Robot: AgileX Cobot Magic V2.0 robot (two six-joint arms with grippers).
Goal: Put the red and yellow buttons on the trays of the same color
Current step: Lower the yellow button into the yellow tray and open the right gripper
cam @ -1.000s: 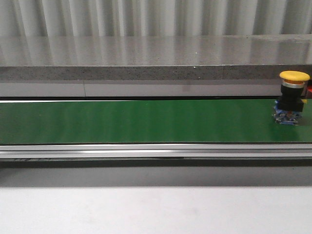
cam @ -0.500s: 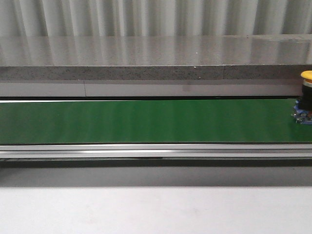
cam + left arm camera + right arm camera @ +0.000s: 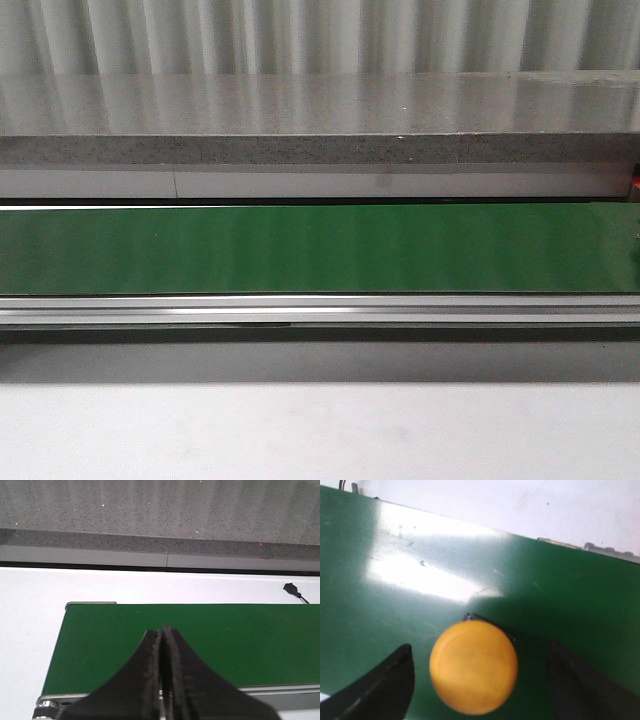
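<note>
Two grippers are showing only in their own wrist views, and neither is appearing in the front view, where the green conveyor belt (image 3: 320,248) is running bare across the frame behind its aluminium rail (image 3: 320,310) and in front of a grey speckled stone ledge (image 3: 320,150). On the right arm, the right gripper (image 3: 477,680) is standing wide, its two dark fingers (image 3: 385,685) spread well apart and gripping nothing; the yellow button (image 3: 473,666) is sitting upright on the belt between them, its round cap facing the camera, nearer to one finger than to the other and touching neither. A bright glare patch is lying on the belt beyond the button, and white table surface (image 3: 520,505) is showing past the belt's far edge. On the left arm, the left gripper (image 3: 161,680) is pressed closed, its black fingers (image 3: 140,680) meeting along a thin seam with nothing between them, and it is hanging over the near end of the belt (image 3: 200,640). Beyond its tips the white tabletop (image 3: 30,620) is wrapping around the belt's end, and a small black connector with a thin wire (image 3: 291,588) is lying on that table well off to one side. Only part of a red piece is appearing at the right edge of the front view
</note>
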